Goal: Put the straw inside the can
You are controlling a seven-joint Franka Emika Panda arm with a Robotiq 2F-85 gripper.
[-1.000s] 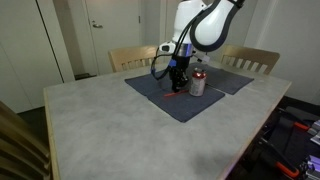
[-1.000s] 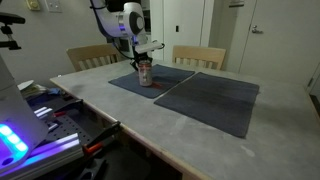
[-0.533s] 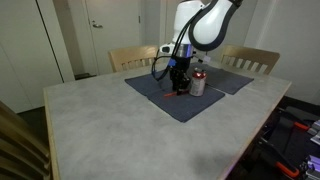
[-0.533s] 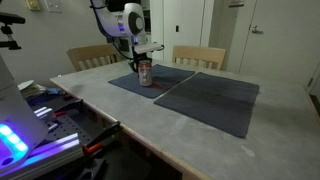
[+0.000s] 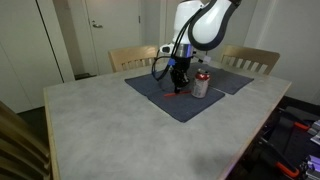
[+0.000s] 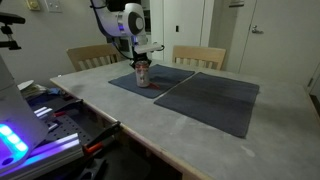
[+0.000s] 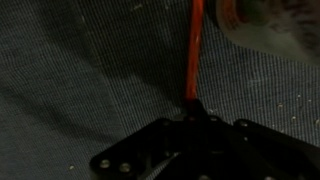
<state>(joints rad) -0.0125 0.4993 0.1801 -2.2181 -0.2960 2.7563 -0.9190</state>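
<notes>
Pinched fully shut on the thin red-orange straw [image 7: 194,50], the black gripper [image 7: 198,112] probably needed to lift it upright before aiming at the silver metal can [image 7: 270,25] at one o'clock.

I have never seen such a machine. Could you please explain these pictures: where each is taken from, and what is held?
This is a white robot arm ending in a gripper, a two-fingered clamp. Two pictures come from cameras standing in the room, on different sides of a grey table. The dark close-up comes from a camera on the arm's wrist. On the table lie dark mats; on one stands a silver can. The gripper is shut on a thin orange straw, beside the can.
</notes>
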